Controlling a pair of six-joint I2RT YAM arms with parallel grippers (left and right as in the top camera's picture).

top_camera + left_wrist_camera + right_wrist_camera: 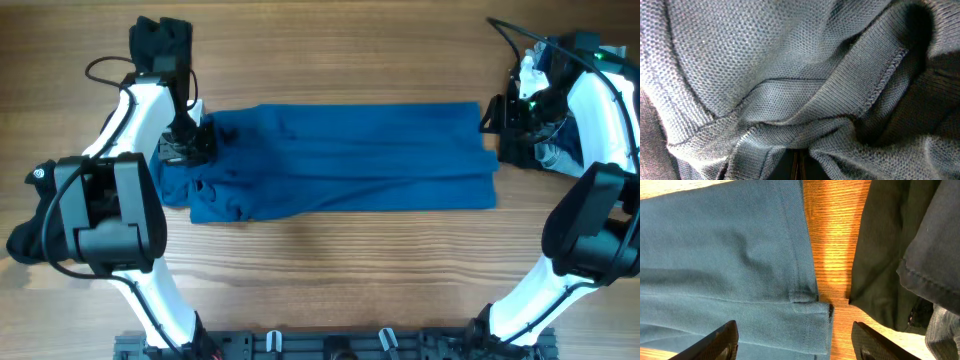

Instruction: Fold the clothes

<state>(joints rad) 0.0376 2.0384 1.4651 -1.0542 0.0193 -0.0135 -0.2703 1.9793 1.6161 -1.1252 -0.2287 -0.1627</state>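
My left fingers are pressed together on a bunched fold of the blue shirt at its left end. In the left wrist view the gathered knit fills the frame and hides the finger tips.

My right fingers are spread and hold nothing. They hang above the shirt's right hem corner and a strip of bare surface.

The shirt lies lengthwise across the middle of the surface. It is flat along most of its length and rumpled under the left fingers.

Just past the right fingers, across the bare strip, lies a heap of other clothes. It leaves the shirt's right edge clear.

Count:
- blue shirt: one
- black garments: at least two
- navy piece: one
- pale grey piece: one
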